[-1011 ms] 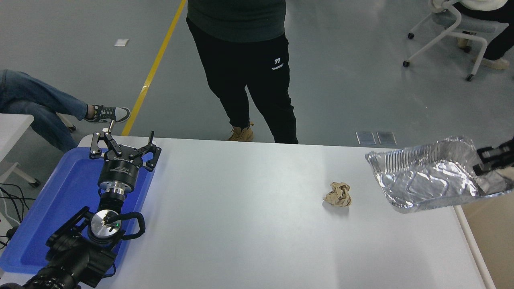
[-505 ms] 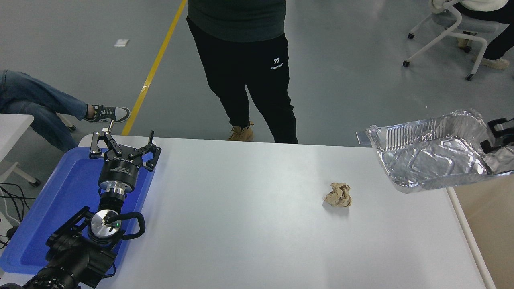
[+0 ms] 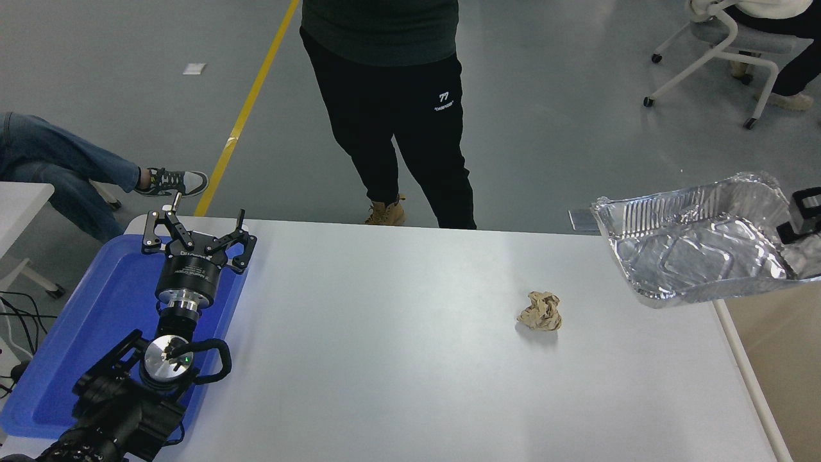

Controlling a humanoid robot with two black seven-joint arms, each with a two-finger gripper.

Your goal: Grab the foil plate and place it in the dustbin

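The foil plate (image 3: 696,247), a shiny silver crinkled tray, hangs in the air over the table's far right corner, tilted with its inside facing me. My right gripper (image 3: 802,221) comes in at the right edge and is shut on the tray's right rim; only part of it shows. The dustbin (image 3: 779,359) shows as a beige inside and pale rim along the right edge, below the tray. My left gripper (image 3: 195,234) is parked open over the blue tray at the lower left.
A crumpled tan paper ball (image 3: 541,311) lies on the white table (image 3: 397,359) right of centre. A flat blue tray (image 3: 83,333) sits at the left edge. A person in black trousers (image 3: 397,122) stands at the far side. Another person sits at the left.
My right gripper has lifted the foil plate upward and a little to the right, toward the dustbin side. The left arm has not moved.
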